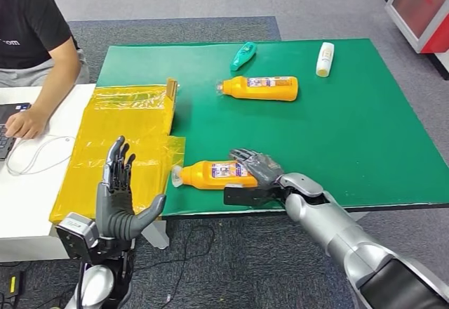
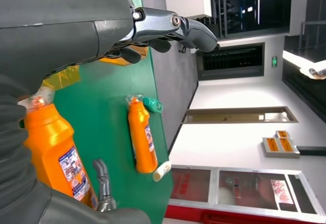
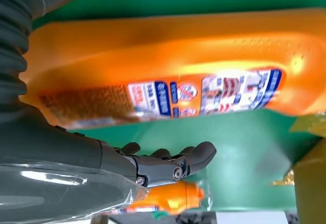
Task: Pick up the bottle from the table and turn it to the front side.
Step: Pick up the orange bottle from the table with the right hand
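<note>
Right hand (image 1: pixel 254 172) reaches over the base end of the near orange bottle (image 1: pixel 215 174), fingers spread open, not gripping it. That bottle lies flat along the front edge of the green mat (image 1: pixel 370 133), cap pointing left toward the yellow bag (image 1: pixel 121 140). Left hand (image 1: pixel 119 196) is up, open and empty.

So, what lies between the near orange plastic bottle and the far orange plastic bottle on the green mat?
Nothing: in the head view, only bare green mat separates the near orange bottle from the far orange bottle.
</note>
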